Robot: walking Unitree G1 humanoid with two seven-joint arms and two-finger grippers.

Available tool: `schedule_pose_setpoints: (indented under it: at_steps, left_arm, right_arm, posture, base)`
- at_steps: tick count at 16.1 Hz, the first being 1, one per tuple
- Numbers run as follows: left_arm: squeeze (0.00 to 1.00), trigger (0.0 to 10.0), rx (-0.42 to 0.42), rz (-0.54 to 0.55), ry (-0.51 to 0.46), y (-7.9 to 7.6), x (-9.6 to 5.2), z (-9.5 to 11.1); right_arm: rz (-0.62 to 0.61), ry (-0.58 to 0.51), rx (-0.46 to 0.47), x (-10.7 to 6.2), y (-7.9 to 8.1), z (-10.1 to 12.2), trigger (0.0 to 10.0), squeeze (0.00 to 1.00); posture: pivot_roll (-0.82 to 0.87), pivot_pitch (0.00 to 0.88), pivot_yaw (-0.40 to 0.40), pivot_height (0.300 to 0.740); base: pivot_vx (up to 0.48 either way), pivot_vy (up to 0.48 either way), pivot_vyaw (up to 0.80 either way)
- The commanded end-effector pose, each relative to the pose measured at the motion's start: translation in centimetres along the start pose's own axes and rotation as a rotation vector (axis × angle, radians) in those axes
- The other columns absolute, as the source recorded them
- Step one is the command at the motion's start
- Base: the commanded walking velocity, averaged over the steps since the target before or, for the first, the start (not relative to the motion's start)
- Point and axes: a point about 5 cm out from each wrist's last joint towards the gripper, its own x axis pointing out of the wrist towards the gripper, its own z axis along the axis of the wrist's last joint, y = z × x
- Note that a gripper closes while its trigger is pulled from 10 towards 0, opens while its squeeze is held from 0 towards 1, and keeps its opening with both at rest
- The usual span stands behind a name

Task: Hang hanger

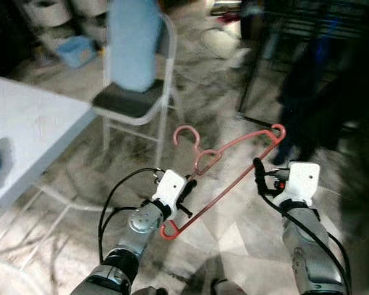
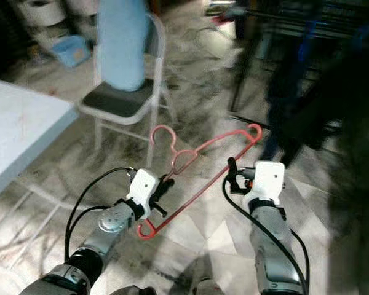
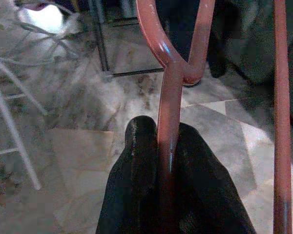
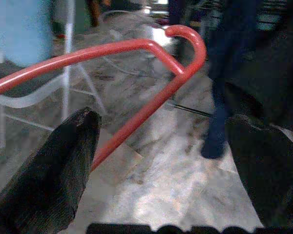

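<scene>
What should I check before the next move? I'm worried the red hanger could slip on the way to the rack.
1. Left gripper closed on the red plastic hanger: ok, fingers clamp its bar.
2. Right gripper free: ok, open, hanger's bottom bar passing beside one finger.
3. Hook end unobstructed: ok, pointing toward the grey folding chair.
4. Dark clothes rack within reach: cannot tell, blurred.
5. Free rail spot among dark garments: cannot tell.
</scene>
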Motion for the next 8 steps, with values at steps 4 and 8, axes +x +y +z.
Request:
schedule_pose_setpoints:
  at_steps: [4, 8]
  left_arm:
    - [0.00, 10.0, -0.001, -0.009, 0.026, -0.08, -0.18, -0.44]
    - [0.00, 10.0, 0.010, -0.023, 0.040, -0.15, -0.33, -0.75]
  right_arm:
    - [0.005, 0.013, 0.004, -0.09, 0.32, -0.09, 10.0, 0.00]
    - [-0.001, 0.024, 0.005, -0.16, 0.34, -0.28, 10.0, 0.00]
  posture:
    - [-0.27, 0.136, 0.091, 0.740]
    - [-0.28, 0.145, 0.094, 0.740]
  base:
    - [0.000, 0.000, -0.80]
    - [0.000, 0.264, -0.80]
